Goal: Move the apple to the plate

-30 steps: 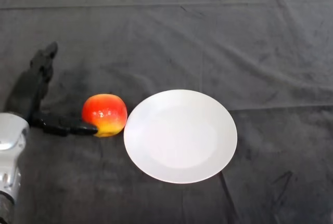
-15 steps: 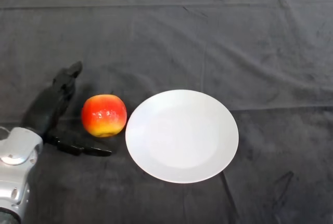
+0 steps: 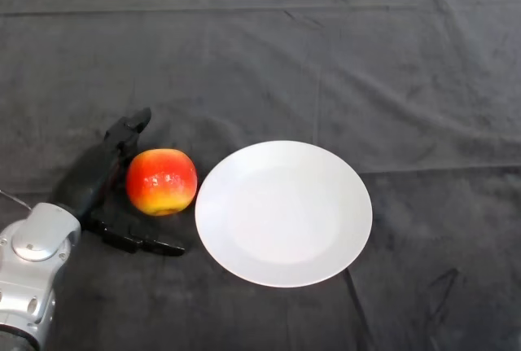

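The apple [image 3: 161, 181], red shading to yellow at its base, rests on the dark cloth of the bench [image 3: 391, 66], just to the left of the white plate [image 3: 283, 213] and not yet on it; a narrow strip of cloth shows between the two. The left hand [image 3: 96, 182] sits on the apple's far side from the plate, its fingers [image 3: 129, 133] spread apart: the upper ones reach along the apple's upper left edge, while the thumb [image 3: 145, 243] lies on the cloth below the apple. The hand is open around the fruit and nothing is clamped; whether the fingers actually touch the skin cannot be told.

In judgement, the step in hand is the grasp. To do it well, the fingers and thumb should close evenly on opposite sides of the apple, near its widest part, so it does not roll toward the plate, and the lift should clear the rim.

No brand, label or writing is visible on the apple, plate or cloth.
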Controlling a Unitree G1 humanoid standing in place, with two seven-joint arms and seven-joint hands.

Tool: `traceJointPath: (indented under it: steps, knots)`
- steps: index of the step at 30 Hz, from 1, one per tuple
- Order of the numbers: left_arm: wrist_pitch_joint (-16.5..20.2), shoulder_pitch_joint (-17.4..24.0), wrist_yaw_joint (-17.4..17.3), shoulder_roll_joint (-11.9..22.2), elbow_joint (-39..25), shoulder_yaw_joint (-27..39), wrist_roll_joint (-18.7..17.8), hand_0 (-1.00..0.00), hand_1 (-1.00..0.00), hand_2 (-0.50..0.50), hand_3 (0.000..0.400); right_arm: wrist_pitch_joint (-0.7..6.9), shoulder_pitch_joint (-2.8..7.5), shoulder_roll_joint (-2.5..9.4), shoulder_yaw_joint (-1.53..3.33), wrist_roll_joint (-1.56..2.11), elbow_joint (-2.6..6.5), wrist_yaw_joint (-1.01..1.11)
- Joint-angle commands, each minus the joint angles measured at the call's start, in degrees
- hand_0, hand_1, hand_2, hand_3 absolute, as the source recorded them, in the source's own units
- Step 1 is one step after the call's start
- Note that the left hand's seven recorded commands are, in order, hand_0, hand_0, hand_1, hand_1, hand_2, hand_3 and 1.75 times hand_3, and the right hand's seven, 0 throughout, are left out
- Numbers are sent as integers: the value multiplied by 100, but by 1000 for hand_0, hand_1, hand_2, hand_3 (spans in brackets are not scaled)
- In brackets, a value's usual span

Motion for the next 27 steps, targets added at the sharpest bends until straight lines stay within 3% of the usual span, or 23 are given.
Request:
traceJointPath:
  steps: [1,14,27]
  knots:
    - [-128,-221,159,134,308,-75,163,-1000,-1000,0,400,-40,-161,-9,11,127,-134,-90]
    - [-812,-408,1674,237,468,-139,1020,-1000,-1000,0,400,-39,-165,-14,10,132,-123,-89]
    - [-1294,-230,3323,-27,78,-582,2097,-1000,-1000,0,400,-40,-171,-22,7,136,-105,-83]
